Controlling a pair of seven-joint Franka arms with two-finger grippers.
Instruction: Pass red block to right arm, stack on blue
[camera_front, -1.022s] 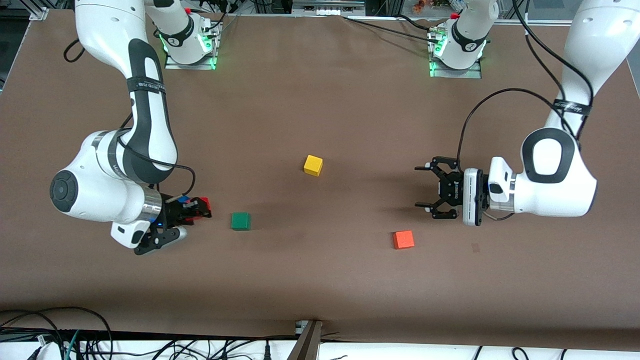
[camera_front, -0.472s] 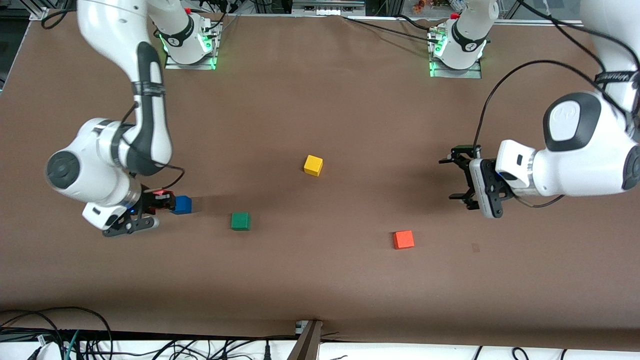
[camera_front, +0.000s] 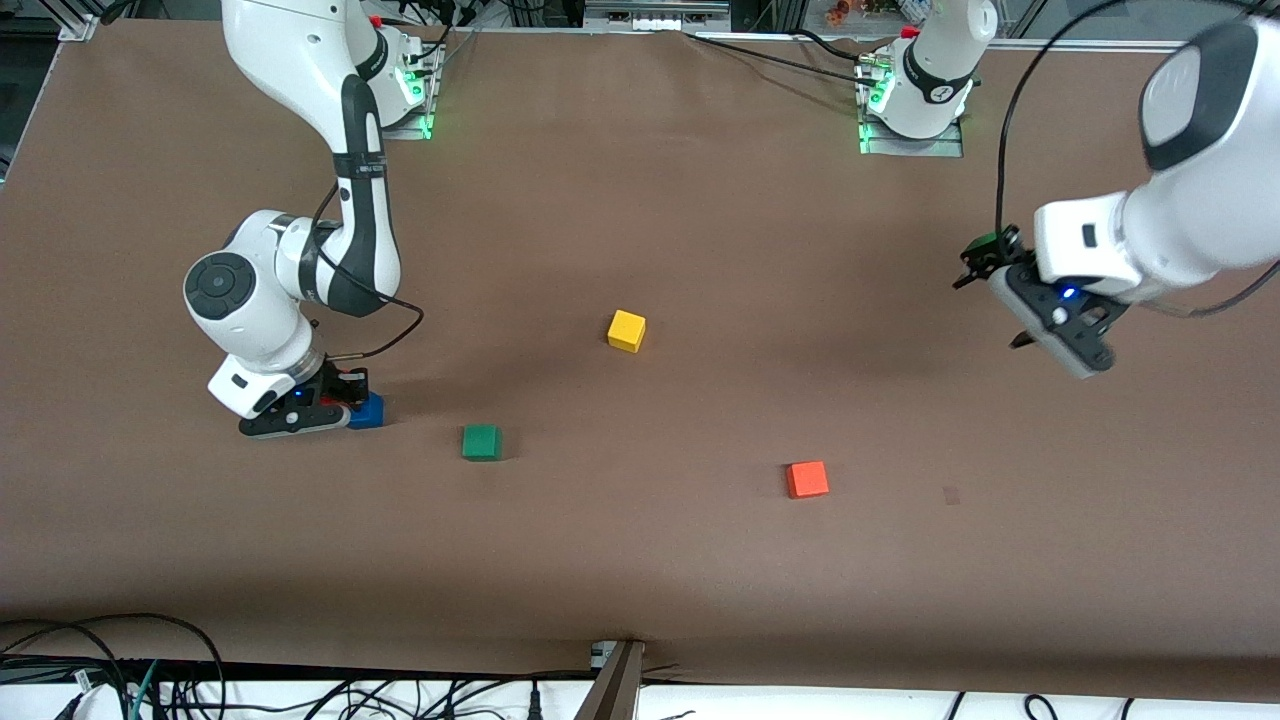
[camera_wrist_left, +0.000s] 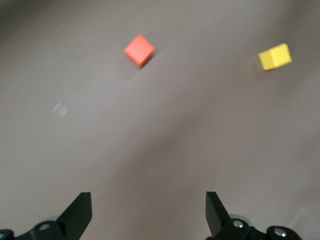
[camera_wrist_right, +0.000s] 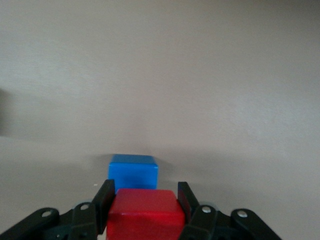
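Note:
The red block (camera_wrist_right: 145, 216) sits clamped between the slim black fingers of my right gripper (camera_wrist_right: 145, 197), which is shut on it. The blue cube (camera_wrist_right: 133, 172) lies on the table just past the block's edge; I cannot tell whether they touch. In the front view my right gripper (camera_front: 345, 392) hangs low at the right arm's end of the table, close against the blue cube (camera_front: 367, 411), and it hides the red block. My left gripper (camera_front: 992, 300) is raised over the left arm's end, open and empty, its fingers (camera_wrist_left: 80, 215) spread wide.
A green cube (camera_front: 481, 441) lies beside the blue one, toward the table's middle. A yellow cube (camera_front: 626, 330) sits mid-table. An orange cube (camera_front: 806, 479) lies nearer the front camera, toward the left arm's end. The table is covered in brown (camera_front: 640, 560).
My right arm has swung its wrist round with the red block and come down close to the blue cube. My left arm has lifted and drawn back toward its own end, still open.

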